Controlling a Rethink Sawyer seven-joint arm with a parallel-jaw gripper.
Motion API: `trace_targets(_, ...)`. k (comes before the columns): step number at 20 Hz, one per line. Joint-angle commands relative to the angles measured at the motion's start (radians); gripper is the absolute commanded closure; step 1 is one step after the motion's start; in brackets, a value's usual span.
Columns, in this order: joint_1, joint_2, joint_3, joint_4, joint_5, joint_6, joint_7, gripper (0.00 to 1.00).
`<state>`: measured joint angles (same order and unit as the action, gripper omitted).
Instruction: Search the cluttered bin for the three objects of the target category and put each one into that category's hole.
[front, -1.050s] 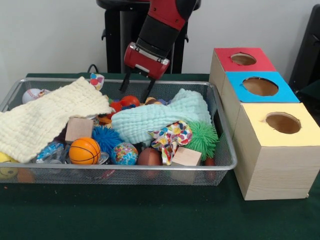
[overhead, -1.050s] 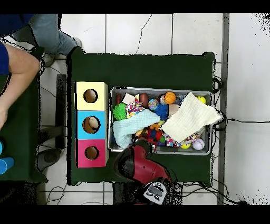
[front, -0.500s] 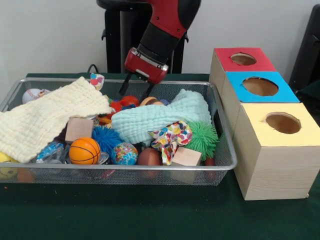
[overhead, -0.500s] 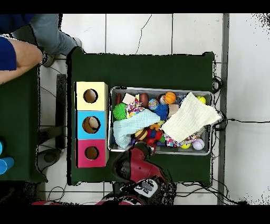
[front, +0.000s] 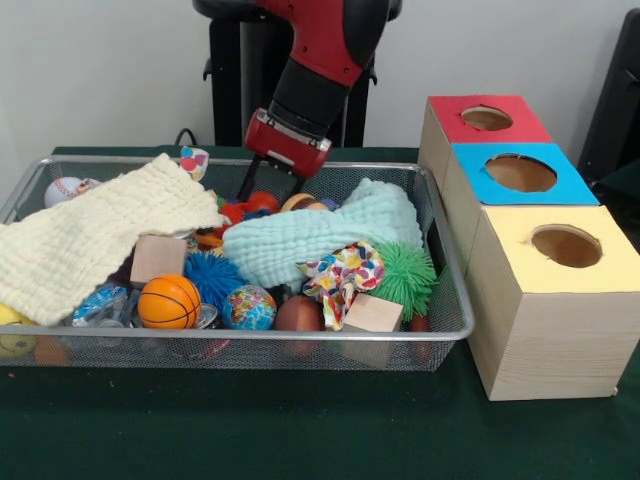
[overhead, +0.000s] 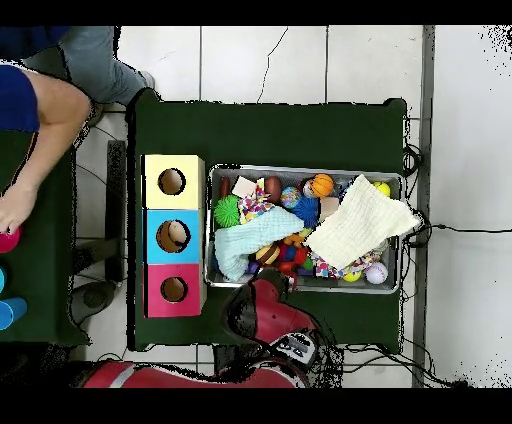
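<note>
Here the hand (front: 269, 190), fingers spread and empty, hangs just above the orange-red ball (front: 262, 203) in the bin (front: 440, 330); I would drop straight down, straddling it clear of the mint cloth (front: 320, 238) beside.

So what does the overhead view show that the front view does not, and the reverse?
Only the overhead view shows a person's arm at the left edge and the tiled floor around the table. Only the front view clearly shows the tool's fingers apart above the toys, and the mesh of the bin's near wall. Both show the bin, the orange basketball, the cream cloth and the yellow, blue and red boxes.
</note>
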<state>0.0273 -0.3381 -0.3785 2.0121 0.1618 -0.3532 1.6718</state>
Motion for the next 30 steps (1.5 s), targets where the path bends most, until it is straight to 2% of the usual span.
trace_targets(1,0.043,-0.101,0.097,-0.083,0.045,-0.027,0.216,0.00)
trace_targets(3,0.102,-0.120,0.057,-0.092,0.109,0.053,0.190,0.00)
trace_targets(6,0.133,-0.114,0.038,-0.111,0.144,0.096,0.173,0.00)
trace_targets(13,0.049,-0.077,0.145,-0.151,0.087,-0.009,0.214,0.00)
trace_targets(20,0.071,-0.043,0.119,-0.153,0.090,-0.062,0.200,0.00)
trace_targets(22,0.063,-0.036,0.122,-0.147,0.067,-0.077,0.202,0.00)
trace_targets(28,0.049,-0.054,0.124,-0.148,0.036,-0.105,0.208,0.00)
trace_targets(30,0.055,-0.057,0.103,-0.149,0.027,-0.125,0.197,0.00)
